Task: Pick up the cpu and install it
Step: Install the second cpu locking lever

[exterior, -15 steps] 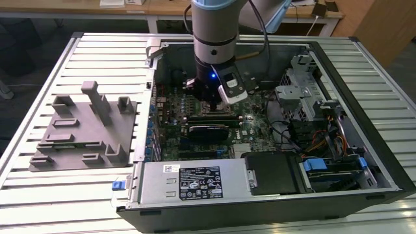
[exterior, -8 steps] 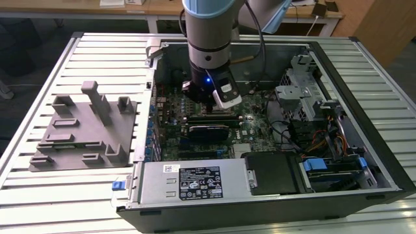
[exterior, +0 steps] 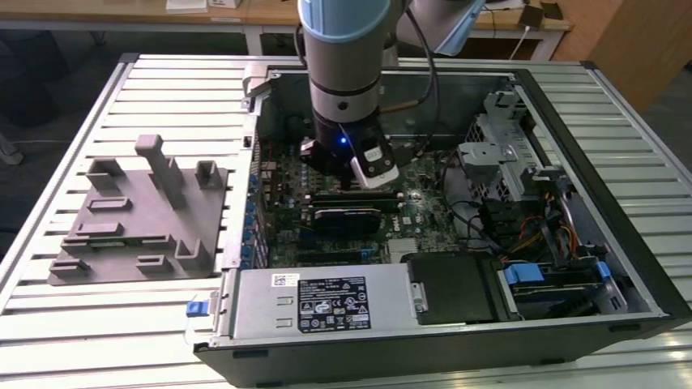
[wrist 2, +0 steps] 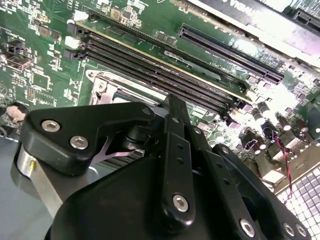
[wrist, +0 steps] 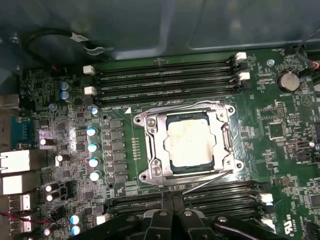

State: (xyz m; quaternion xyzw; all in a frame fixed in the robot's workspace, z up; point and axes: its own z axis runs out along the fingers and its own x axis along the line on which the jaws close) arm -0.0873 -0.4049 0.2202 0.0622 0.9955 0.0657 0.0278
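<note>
The cpu (wrist: 192, 144), a pale silver square, lies flat inside the metal socket frame (wrist: 150, 150) on the green motherboard. In the first wrist view my gripper (wrist: 173, 216) hangs just off the socket's edge, over the memory slots beside it. Its two black fingers are pressed together and nothing shows between them. In the exterior view the arm reaches straight down into the open computer case, with the gripper (exterior: 368, 180) low over the board's middle. In the second wrist view the gripper (wrist 2: 172, 107) covers most of the socket; a corner of the frame (wrist 2: 102, 82) shows.
A grey plastic fixture (exterior: 141, 215) with upright posts stands on the slatted table at the exterior view's left. Inside the case are the power supply (exterior: 324, 304), a drive cage (exterior: 508, 154), cables (exterior: 519, 235) and rows of capacitors (wrist: 92, 155). The case walls (exterior: 259, 113) close in the board.
</note>
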